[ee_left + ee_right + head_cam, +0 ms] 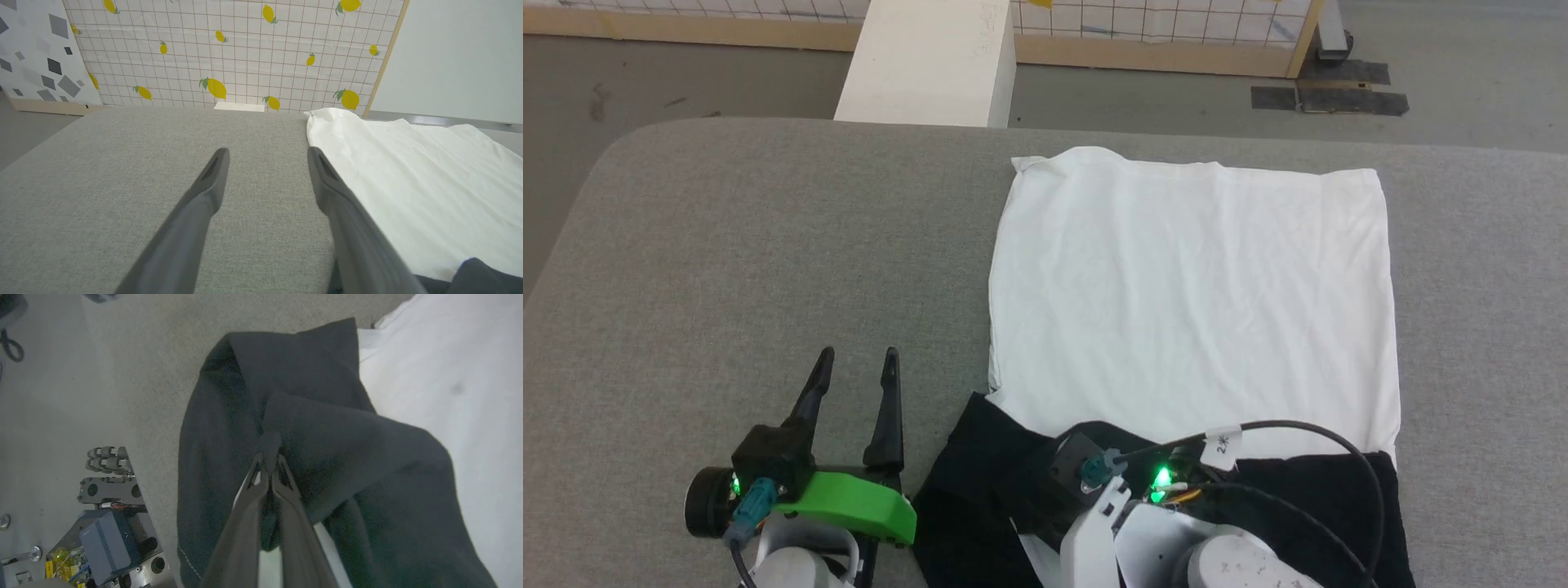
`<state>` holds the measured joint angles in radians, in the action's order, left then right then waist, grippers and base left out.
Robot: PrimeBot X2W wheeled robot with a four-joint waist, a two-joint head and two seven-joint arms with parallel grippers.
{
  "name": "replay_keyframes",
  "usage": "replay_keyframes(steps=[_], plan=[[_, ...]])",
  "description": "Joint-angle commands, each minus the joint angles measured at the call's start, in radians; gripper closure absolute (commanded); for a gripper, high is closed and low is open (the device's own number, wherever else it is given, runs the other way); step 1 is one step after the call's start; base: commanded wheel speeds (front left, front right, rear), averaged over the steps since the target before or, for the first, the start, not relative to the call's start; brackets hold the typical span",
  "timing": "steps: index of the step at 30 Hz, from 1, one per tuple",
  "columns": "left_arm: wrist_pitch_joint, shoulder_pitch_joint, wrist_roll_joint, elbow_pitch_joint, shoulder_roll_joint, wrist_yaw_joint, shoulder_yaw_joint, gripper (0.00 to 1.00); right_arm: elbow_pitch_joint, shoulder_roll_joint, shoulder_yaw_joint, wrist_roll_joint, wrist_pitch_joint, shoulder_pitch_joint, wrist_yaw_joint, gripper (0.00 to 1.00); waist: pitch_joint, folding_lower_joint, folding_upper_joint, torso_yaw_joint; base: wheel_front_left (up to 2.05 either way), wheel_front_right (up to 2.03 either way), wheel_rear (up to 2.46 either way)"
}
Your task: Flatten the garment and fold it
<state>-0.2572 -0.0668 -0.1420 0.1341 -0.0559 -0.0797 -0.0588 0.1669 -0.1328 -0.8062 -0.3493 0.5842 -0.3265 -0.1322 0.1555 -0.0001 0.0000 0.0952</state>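
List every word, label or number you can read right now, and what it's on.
"2", then blurred marks: white tag on the black cable by the right wrist.
Faint scribble on the white block: too faint to read.
Print on the yellow sticker, low in the right wrist view: too small to read.
The garment: no text showing.

From the left gripper, bare table lies open from 9 round to 12 o'clock, right up to the far edge. At 1 to 2 o'clock the shirt lies flat and low, its near edge close beside the gripper. At 3 o'clock the black sleeve is bunched up. The right gripper pinches it, and that arm's cable arches above. A bare strip of table runs along the shirt's 3 o'clock side. Past the table at 12 o'clock stands a white block.
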Motion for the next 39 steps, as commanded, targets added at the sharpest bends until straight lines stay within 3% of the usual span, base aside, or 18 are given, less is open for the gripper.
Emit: replay_keyframes(steps=[1,2,9,17,23,29,33,39], plan=[[-0.005,-0.014,0.001,0.003,0.004,-0.006,0.001,0.0,0.007,0.01,0.002,-0.016,-0.021,0.012,0.002,0.55,-0.001,0.0001,0.0,-0.007,0.0,0.0,0.0],[-0.005,-0.013,0.003,0.004,0.004,-0.007,0.001,0.0,0.009,0.013,0.007,-0.025,-0.038,0.016,0.002,0.0,-0.003,0.0001,0.0,-0.013,0.0,0.0,0.0],[-0.005,-0.026,0.003,0.007,-0.002,-0.018,-0.003,0.0,-0.085,0.039,0.142,-0.06,-0.191,0.067,0.002,0.0,-0.015,0.0001,0.0,-0.063,0.0,0.0,0.0],[0.075,-0.206,-0.033,0.027,-0.083,-0.044,-0.046,0.0,-0.283,0.07,0.44,0.065,-0.356,0.145,0.002,0.0,0.062,0.0001,0.0,-0.15,0.0,0.0,0.0],[0.255,-0.463,-0.134,0.076,-0.215,-0.05,-0.116,0.0,-0.34,0.081,0.595,0.146,-0.431,0.161,0.002,0.0,0.184,0.0001,0.0,-0.23,0.0,0.0,0.0],[0.495,-0.703,-0.27,0.152,-0.36,-0.051,-0.2,0.0,-0.344,0.082,0.664,0.107,-0.49,0.15,0.002,0.0,0.303,0.0001,0.0,-0.305,0.0,0.0,0.0],[0.654,-0.817,-0.341,0.211,-0.407,-0.05,-0.197,0.0,-0.331,0.082,0.675,0.096,-0.518,0.13,0.002,0.0,0.36,0.0001,0.0,-0.353,0.0,0.0,0.0],[0.856,-0.911,-0.379,0.27,-0.438,0.004,-0.174,0.0,-0.307,0.082,0.677,0.069,-0.551,0.112,0.002,0.0,0.413,0.0001,0.0,-0.41,0.0,0.0,0.0]])
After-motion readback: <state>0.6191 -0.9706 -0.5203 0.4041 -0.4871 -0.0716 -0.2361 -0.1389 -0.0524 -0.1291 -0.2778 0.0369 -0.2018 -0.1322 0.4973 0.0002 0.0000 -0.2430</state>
